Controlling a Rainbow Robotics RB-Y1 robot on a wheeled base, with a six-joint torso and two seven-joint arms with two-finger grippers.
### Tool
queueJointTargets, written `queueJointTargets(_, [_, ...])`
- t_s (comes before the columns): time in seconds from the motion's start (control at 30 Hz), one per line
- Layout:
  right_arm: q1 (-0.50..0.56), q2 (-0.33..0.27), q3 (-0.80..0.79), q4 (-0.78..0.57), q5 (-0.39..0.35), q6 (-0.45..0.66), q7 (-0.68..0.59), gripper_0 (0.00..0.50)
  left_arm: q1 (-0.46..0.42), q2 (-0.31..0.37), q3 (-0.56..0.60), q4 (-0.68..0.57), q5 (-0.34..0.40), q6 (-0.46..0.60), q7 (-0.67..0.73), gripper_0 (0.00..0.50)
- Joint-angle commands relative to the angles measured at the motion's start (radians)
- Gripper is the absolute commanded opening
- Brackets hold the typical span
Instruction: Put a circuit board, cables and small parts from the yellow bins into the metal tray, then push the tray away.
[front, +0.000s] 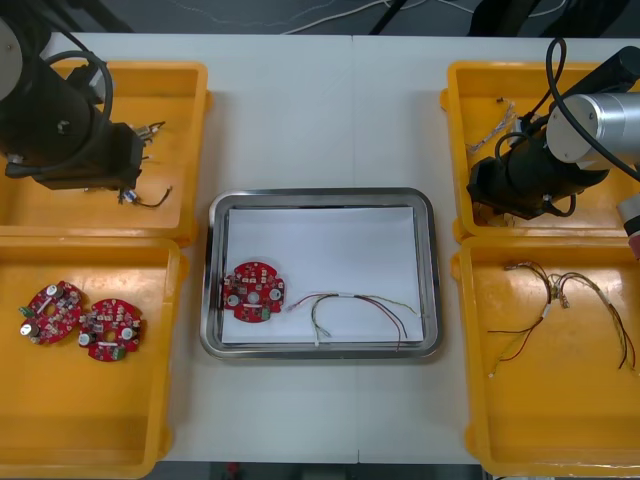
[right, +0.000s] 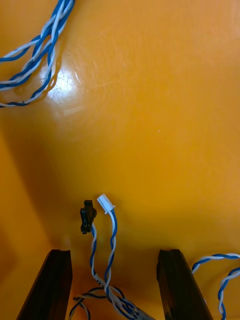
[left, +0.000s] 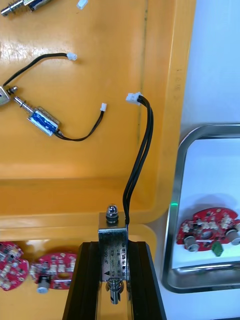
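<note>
My left gripper (front: 128, 188) hangs over the far left yellow bin (front: 185, 90), shut on a small metal part (left: 113, 235). A black cable (left: 140, 150) with a white plug runs from this part. My right gripper (right: 114, 255) is low inside the far right yellow bin (front: 470, 90), open, with a twisted blue and white cable (right: 102, 250) between its fingers (right: 52, 285); the cable's black and white plugs lie just beyond them. The metal tray (front: 320, 195), white inside, holds a round red circuit board (front: 253, 292) and a red and yellow cable (front: 360, 305).
Two more circuit boards (front: 85, 322) lie in the near left bin (front: 90, 410). Red and yellow cables (front: 560, 300) lie in the near right bin (front: 540, 420). Other small metal parts with black cables (left: 45, 122) rest in the far left bin. More blue and white cable (right: 35, 65) lies farther off.
</note>
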Motion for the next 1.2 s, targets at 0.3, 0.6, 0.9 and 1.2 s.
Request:
queueJointTargets(0.3, [0.027,0.009,0.010,-0.006,0.011,-0.031,-0.022,0.500,-0.040,0.031,-0.165,-0.138,0.029,0.008,0.246,0.000])
queueJointTargets(0.6, [0.029,0.008,0.010,-0.006,0.010,-0.033,-0.023,0.252,-0.041,0.030,-0.277,-0.182,0.010,-0.008,0.373,0.000])
queueJointTargets(0.9, [0.027,0.003,0.007,-0.006,0.002,-0.031,-0.023,0.000,-0.041,0.021,-0.355,-0.192,-0.017,-0.091,0.369,0.000])
queueJointTargets(1.2, [0.026,-0.038,-0.035,-0.006,-0.096,-0.030,0.001,0.000,-0.040,0.005,-0.453,-0.181,-0.070,-0.175,0.358,0.000])
